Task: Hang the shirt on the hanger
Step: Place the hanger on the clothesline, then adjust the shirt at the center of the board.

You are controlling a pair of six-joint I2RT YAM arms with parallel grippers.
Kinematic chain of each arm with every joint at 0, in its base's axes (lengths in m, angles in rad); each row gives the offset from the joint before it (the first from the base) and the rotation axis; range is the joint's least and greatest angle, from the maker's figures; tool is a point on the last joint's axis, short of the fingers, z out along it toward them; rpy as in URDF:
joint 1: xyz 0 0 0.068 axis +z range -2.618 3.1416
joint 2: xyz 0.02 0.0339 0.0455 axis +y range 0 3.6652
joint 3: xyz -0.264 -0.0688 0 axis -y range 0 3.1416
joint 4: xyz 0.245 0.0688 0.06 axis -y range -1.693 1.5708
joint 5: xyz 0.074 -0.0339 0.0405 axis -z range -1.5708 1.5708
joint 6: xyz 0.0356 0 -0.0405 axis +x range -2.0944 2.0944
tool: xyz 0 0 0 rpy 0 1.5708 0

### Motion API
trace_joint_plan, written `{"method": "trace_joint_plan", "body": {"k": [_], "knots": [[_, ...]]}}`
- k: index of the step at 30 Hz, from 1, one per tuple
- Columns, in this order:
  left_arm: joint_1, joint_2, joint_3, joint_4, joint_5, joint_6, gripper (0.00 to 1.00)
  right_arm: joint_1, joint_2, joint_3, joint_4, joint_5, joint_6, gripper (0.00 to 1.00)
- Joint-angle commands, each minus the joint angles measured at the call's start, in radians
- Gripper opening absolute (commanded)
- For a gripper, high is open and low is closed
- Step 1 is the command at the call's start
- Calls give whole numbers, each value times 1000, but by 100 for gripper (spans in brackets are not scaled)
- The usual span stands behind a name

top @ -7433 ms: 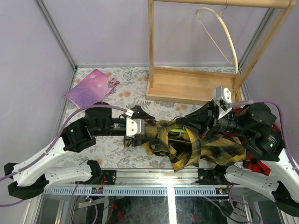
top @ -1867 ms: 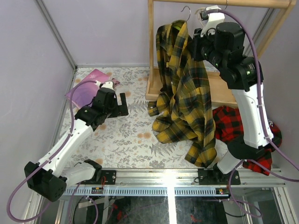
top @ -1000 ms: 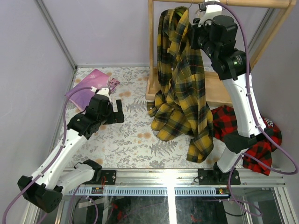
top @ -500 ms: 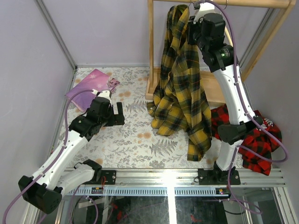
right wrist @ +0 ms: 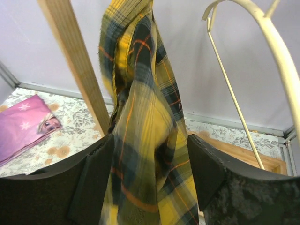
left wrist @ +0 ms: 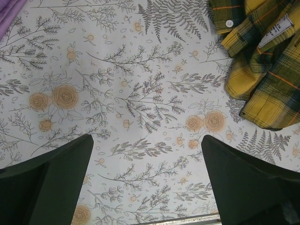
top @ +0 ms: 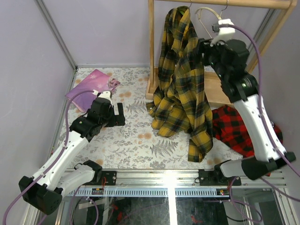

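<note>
**Plaid shirt up on the rack, both grippers empty**

The yellow-and-black plaid shirt [top: 180, 70] hangs full length from the top rail of the wooden rack [top: 151, 42], at 12 o'clock on the table. Its collar end is at the rail, and its lower folds are bunched on the floral table cover [top: 131, 140] in front of the rack's base. The hanger under it is buried in cloth and cannot be made out.

The right gripper [right wrist: 150, 154] is raised at the shirt's 3 o'clock, near the collar end. Its fingers are spread wide, with the hanging cloth showing between them beyond the tips, and nothing is clamped. Two things crowd it. A bare cream hanger [top: 209, 10] hangs on the same rail at the wrist's 12 o'clock. The rack's left post stands close beside the fabric at the shirt's 9 o'clock.

The left gripper [left wrist: 146, 140] sits low over the table cover at 9 o'clock from the shirt's hem, spread wide and holding nothing. Its camera catches that hem, with a white label and a button, at 2 o'clock, apart from the fingers.

A red-and-black plaid garment [top: 234, 133] lies at 4 o'clock on the table, right beside the shirt's trailing end and partly covered by the right arm. A pink pouch [top: 89, 86] lies at 10 o'clock, well apart from the shirt.
</note>
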Motion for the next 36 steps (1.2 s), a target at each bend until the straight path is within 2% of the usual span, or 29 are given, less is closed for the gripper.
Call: {"method": "trace_joint_plan", "body": {"k": [1,6,8,12,17,21,23,24,28,30,36], "knots": [[5,10,-7,52,-8,-2,100,-3,-185,-157,86,-63,25,74],[5,14,-7,52,-9,-2,100,-4,-346,-386,45,-60,116,80],[4,14,-7,53,-10,-3,100,-3,-399,-473,12,-36,182,89],[4,17,-7,55,-9,-2,100,-4,-489,-640,-49,-5,292,99],[5,9,-2,63,-7,-1,100,-4,-580,-793,-113,8,401,99],[5,-8,-10,68,-9,-1,100,-5,-674,-934,-81,-122,402,99],[4,-12,-11,68,-8,-1,100,-3,-737,-1004,-85,-139,467,99],[4,-12,-11,68,-9,1,100,-4,-781,-1057,-89,-92,545,99],[6,-22,-9,70,-3,4,100,-4,-965,-1326,50,0,718,99],[4,-29,-11,70,-1,5,100,-2,-987,-1406,76,36,741,99],[5,-36,-17,75,1,6,100,1,-1027,-1620,332,9,714,99]]}}
